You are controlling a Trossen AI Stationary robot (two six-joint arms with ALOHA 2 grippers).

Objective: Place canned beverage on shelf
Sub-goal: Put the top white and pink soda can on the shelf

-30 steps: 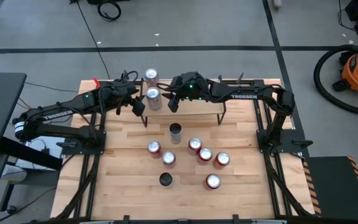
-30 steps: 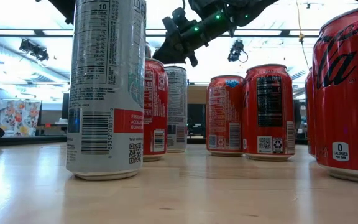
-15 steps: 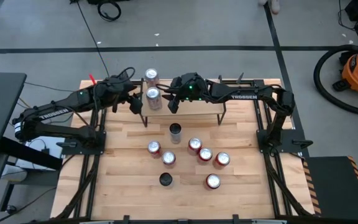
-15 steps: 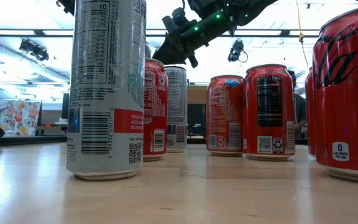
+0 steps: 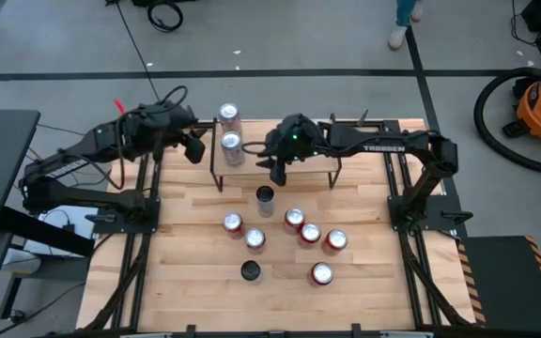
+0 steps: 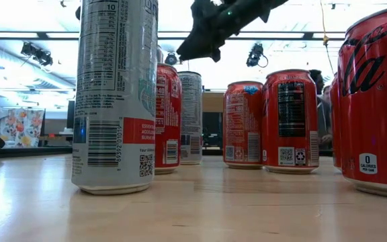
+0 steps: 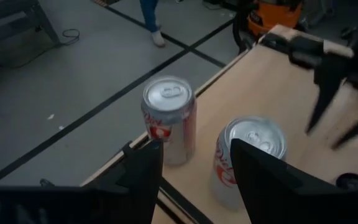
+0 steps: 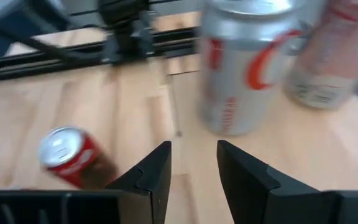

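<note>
Shelf: I see it at the far edge of the worktop, two silver cans on its left end.
Silver cans: rear can at the back-left corner, front can just beside it, both upright.
Waiting cans: slim dark can stands just in front of the shelf; red cans cluster nearer me.
Left gripper: released, holding nothing; I have it off the shelf's left end, arm reaching in from the left.
Right gripper: fingers parted, empty; it hangs over the shelf's front edge, pointing leftward toward the silver cans, arm stretched across from the right.
Risk 1: I judge the descent could clip the shelf's front rail, since the gripper sits right above it.
Risk 2: a careless swing leftward could topple the front can.
</note>
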